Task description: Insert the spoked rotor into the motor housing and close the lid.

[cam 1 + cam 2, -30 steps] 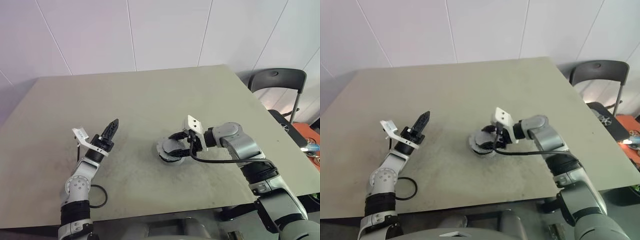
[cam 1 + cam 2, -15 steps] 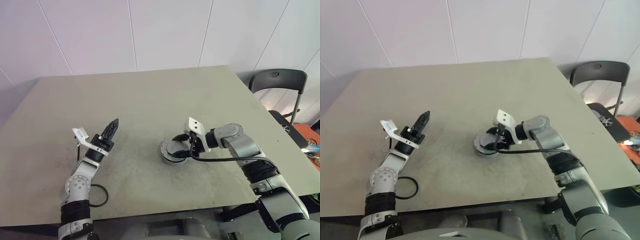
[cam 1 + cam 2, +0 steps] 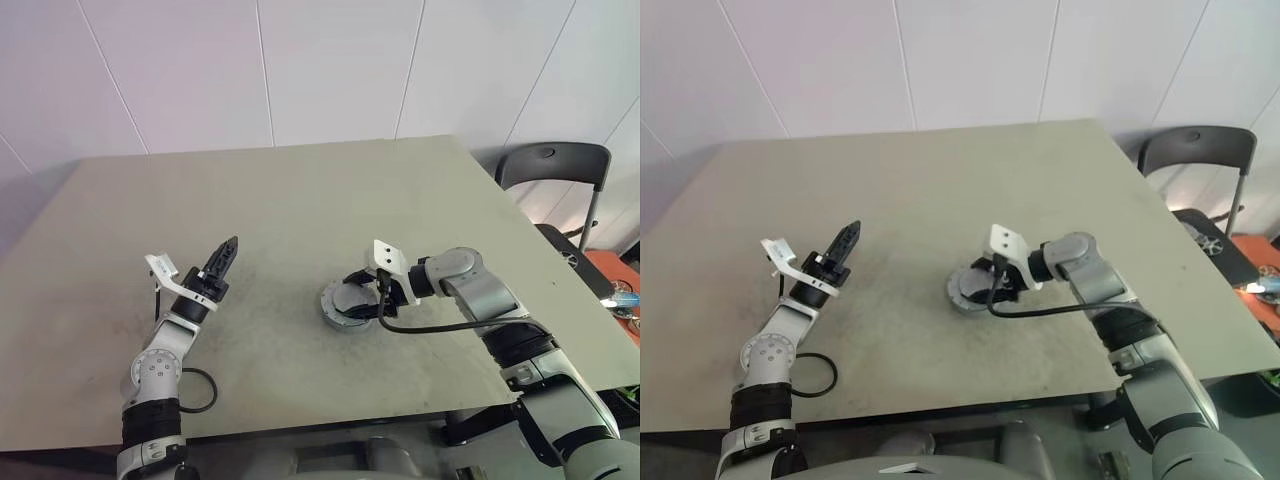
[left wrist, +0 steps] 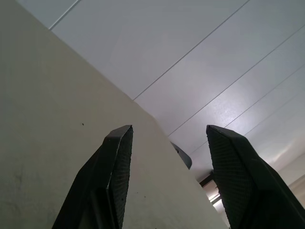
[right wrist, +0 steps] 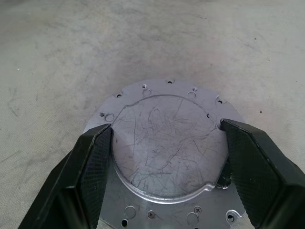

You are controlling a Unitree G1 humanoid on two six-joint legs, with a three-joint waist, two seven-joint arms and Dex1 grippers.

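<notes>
Two black fingers of the right gripper [image 5: 162, 157] straddle the lid [image 5: 167, 143] at its three and nine o'clock edges, spread wide, seemingly to seat it, while the left gripper [image 4: 167, 176] hovers open and empty over the bare grey table [image 3: 300, 200] near white walls.

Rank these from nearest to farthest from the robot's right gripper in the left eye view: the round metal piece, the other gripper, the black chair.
1. The lid, right at the right gripper, between its fingers.
2. The left gripper, across the table on the robot's left.
3. The black chair, beyond the table's right edge.
</notes>
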